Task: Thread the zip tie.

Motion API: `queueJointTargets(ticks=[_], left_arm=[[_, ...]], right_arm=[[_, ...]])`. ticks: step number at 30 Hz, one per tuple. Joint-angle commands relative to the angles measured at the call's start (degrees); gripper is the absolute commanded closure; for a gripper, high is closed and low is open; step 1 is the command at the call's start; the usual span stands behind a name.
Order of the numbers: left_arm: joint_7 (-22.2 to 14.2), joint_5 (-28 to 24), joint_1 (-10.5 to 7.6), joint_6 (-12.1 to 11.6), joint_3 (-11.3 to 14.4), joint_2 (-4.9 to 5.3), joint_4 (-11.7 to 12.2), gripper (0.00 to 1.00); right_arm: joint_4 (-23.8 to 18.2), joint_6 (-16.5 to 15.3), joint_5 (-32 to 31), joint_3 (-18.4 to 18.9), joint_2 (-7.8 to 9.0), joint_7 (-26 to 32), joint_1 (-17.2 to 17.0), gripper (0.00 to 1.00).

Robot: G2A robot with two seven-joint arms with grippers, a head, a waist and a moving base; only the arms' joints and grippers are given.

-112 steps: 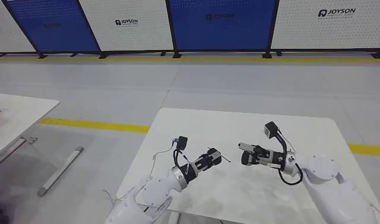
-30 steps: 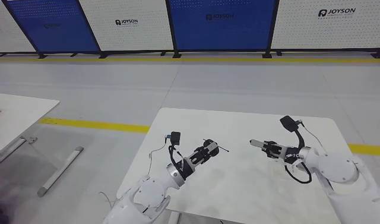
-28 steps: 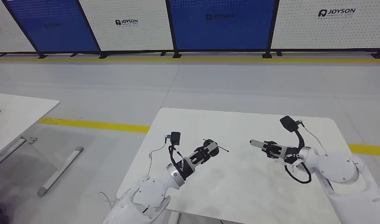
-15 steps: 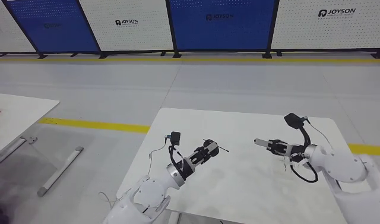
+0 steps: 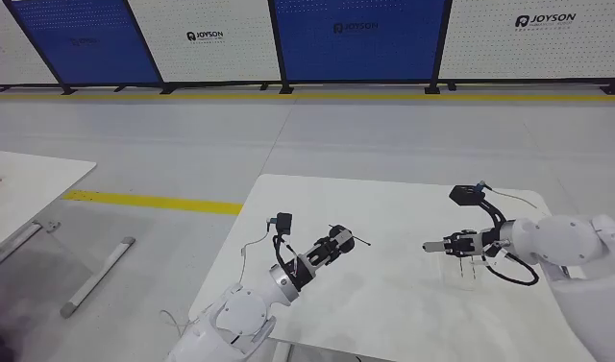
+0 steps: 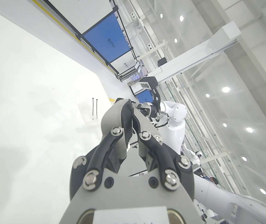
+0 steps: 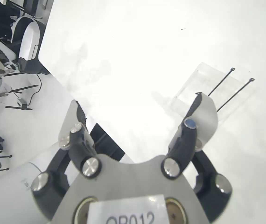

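Swung away to frame right, the right gripper (image 5: 432,246) hangs wide open near two spare zip ties (image 7: 221,81). The left gripper (image 5: 343,236) pinches a zip tie (image 5: 361,239), and threading apparently remains undone.

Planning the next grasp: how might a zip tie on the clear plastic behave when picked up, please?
Probably light and bendy: each zip tie is a thin strip. Lying flat on the clear plastic, it may slide when nudged.
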Motion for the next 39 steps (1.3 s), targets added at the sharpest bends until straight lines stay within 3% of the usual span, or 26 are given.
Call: queueJointTargets(ticks=[1, 12, 13, 15, 20, 26, 39], left_arm=[[0.00, 0.00, 0.00, 0.00, 0.00, 0.00, 0.00, 1.00], [0.00, 0.00, 0.00, 0.00, 0.00, 0.00, 0.00, 1.00], [0.00, 0.00, 0.00, 0.00, 0.00, 0.00, 0.00, 1.00], [0.00, 0.00, 0.00, 0.00, 0.00, 0.00, 0.00, 1.00], [0.00, 0.00, 0.00, 0.00, 0.00, 0.00, 0.00, 1.00], [0.00, 0.00, 0.00, 0.00, 0.00, 0.00, 0.00, 1.00], [0.00, 0.00, 0.00, 0.00, 0.00, 0.00, 0.00, 1.00]], right_arm=[[-0.01, -0.02, 0.00, 0.00, 0.00, 0.00, -0.01, 0.00], [-0.01, -0.02, 0.00, 0.00, 0.00, 0.00, -0.01, 0.00], [-0.10, -0.54, -0.07, -0.28, -0.01, -0.36, -0.40, 0.00], [0.49, -4.63, 3.03, -0.49, 0.01, 0.96, -0.56, 0.00], [3.00, -6.84, 5.88, -1.80, 0.60, 2.30, 0.98, 0.00], [5.41, 0.93, 1.07, -9.13, 1.83, 2.30, 5.49, 0.00], [6.26, 1.78, 1.31, -8.21, 2.01, 0.61, 4.89, 0.00]])
